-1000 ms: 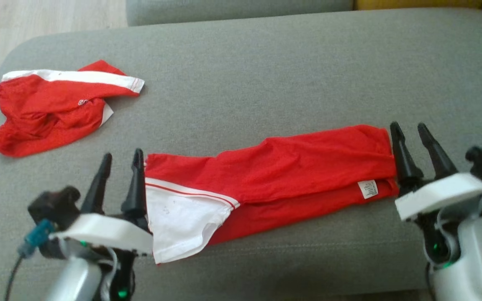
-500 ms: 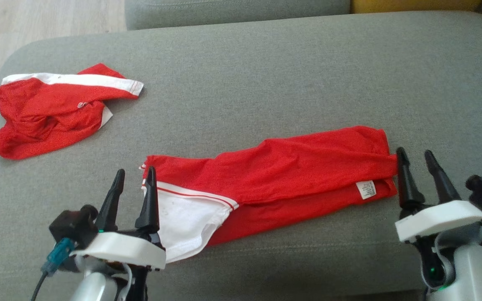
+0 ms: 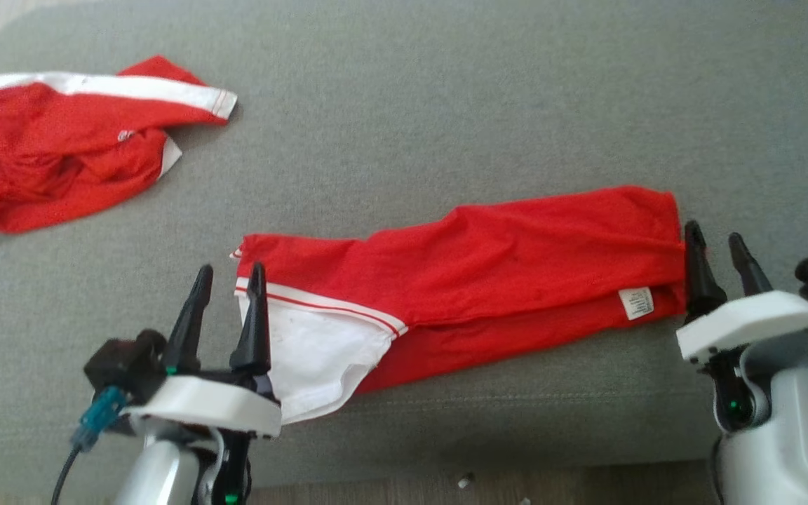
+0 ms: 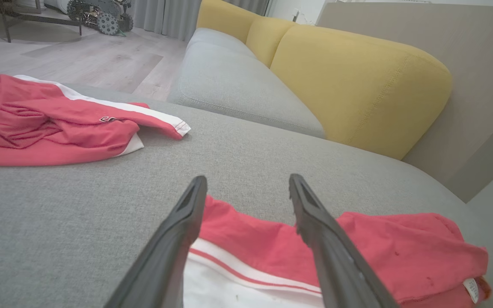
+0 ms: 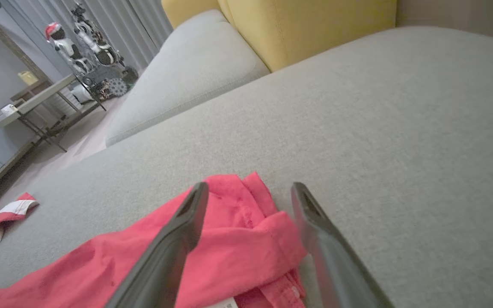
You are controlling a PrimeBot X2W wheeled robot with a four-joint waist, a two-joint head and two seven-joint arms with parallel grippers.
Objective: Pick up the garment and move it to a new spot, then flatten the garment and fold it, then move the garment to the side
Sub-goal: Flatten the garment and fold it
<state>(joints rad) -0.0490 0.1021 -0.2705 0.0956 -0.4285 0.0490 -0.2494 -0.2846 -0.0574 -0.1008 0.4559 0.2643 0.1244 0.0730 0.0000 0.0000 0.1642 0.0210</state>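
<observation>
The garment (image 3: 488, 273) lies as a long red strip, folded once along its length, close to the near edge of the grey sofa cushion (image 3: 446, 105). Its white panel (image 3: 313, 358) is at the left end and a small white label (image 3: 637, 303) near the right end. Its outline matches that of a second ago, so the cloth itself appears not to have shifted. The whole head view has slid because the camera has tipped down, and a strip of floor (image 3: 516, 487) now shows below the cushion's near edge. What has changed is the arms. The left gripper (image 3: 231, 268) has come down, so its right finger now overlaps the white band instead of standing just beside it. In the left wrist view its fingers (image 4: 178, 239) straddle that end, released and holding nothing. The right gripper (image 3: 712, 232) has also come down and sits at the strip's right end, its fingers spread and empty. A second red garment (image 3: 67, 154) lies crumpled toward the far left corner, well apart. I judge the lengthwise fold done and both arms lining up on the ends for the next fold, with no grip yet taken.
</observation>
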